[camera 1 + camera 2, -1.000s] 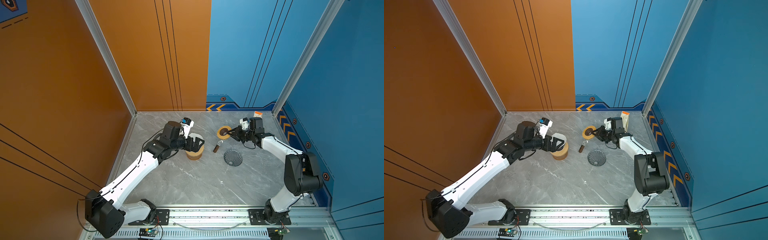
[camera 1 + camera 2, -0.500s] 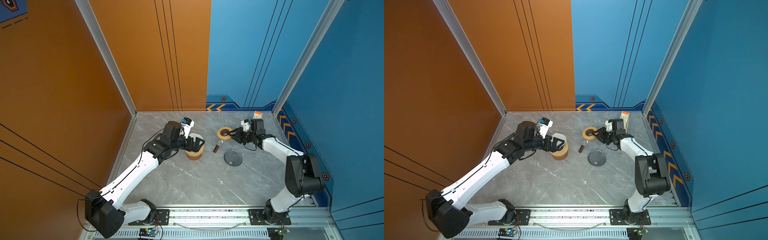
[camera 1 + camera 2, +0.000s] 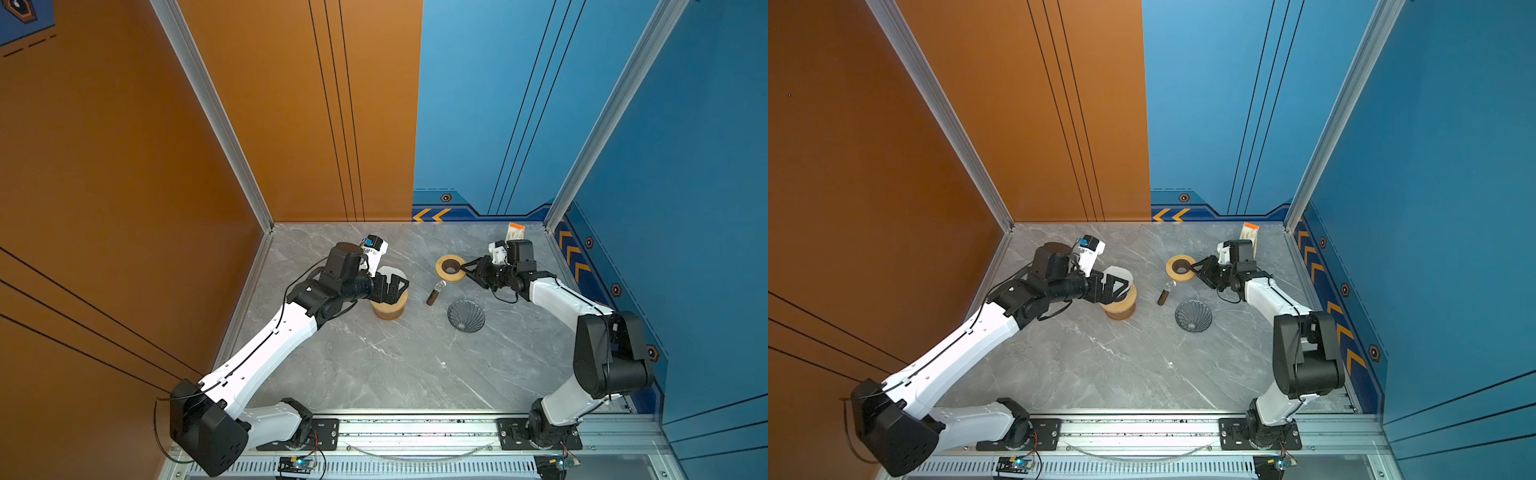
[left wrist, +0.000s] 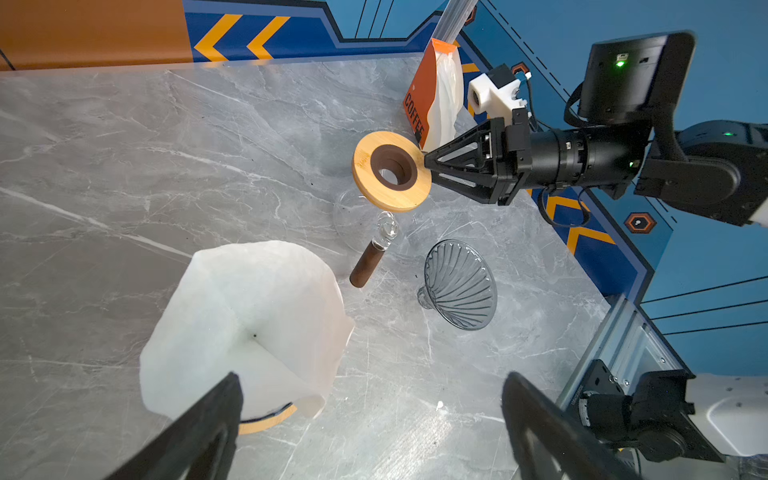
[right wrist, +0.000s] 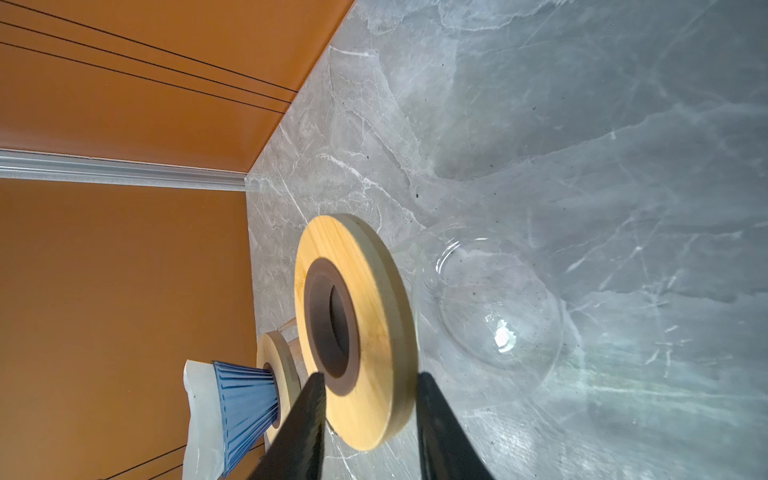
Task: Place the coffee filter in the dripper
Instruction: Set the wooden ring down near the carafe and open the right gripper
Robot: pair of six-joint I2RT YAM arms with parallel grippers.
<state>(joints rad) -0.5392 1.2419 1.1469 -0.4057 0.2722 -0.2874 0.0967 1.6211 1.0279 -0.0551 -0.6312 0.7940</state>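
The right claw (image 5: 368, 378) has eased wider astride the wooden ring (image 5: 374, 291), pinching or not I cannot tell, while the left claw (image 4: 371, 378) hangs spread wide above the filter (image 4: 249, 316), already seated in the blue dripper (image 5: 245, 399), so the job looks done.

Left gripper (image 3: 1124, 289) over white filter (image 3: 1119, 273) on stand (image 3: 1121, 309); right gripper (image 3: 1196, 272) at wooden ring (image 3: 1171, 271); grey dripper (image 3: 1192, 316) apart

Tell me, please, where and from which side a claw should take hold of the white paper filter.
I would pinch its upper edge from above, one finger inside the cone, one outside. The paper filter sits open, mouth up, in the blue dripper, and only that thin edge stands clear of the dripper's wall.
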